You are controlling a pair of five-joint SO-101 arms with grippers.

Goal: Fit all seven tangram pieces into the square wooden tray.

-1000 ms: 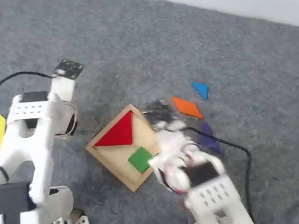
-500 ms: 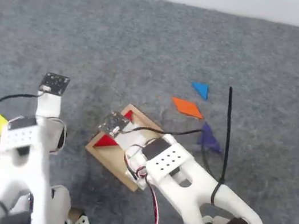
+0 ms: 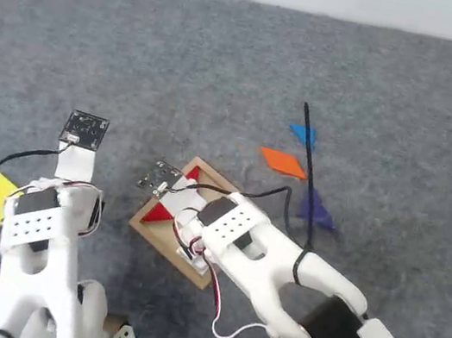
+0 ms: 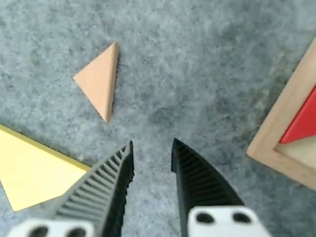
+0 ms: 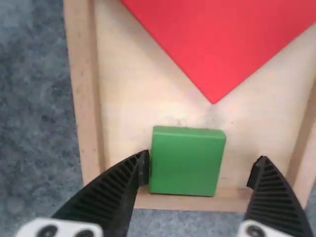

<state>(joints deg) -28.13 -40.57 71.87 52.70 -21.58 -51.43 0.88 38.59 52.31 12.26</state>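
Tool on right arm [image 5: 200, 163] hangs spread wide astride green square [image 5: 186, 148]; left tool [image 4: 152, 144] slightly parted, empty

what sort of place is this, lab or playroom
Probably a robotics test bench: a white left arm and right arm at a grey cloth-covered table, with a wooden tray and loose tangram pieces.

Tray [image 3: 143, 224] mostly under R arm [image 3: 263, 254], high view; yellow triangle [image 4: 29, 170], red triangle [image 5: 222, 39] cut off at edges
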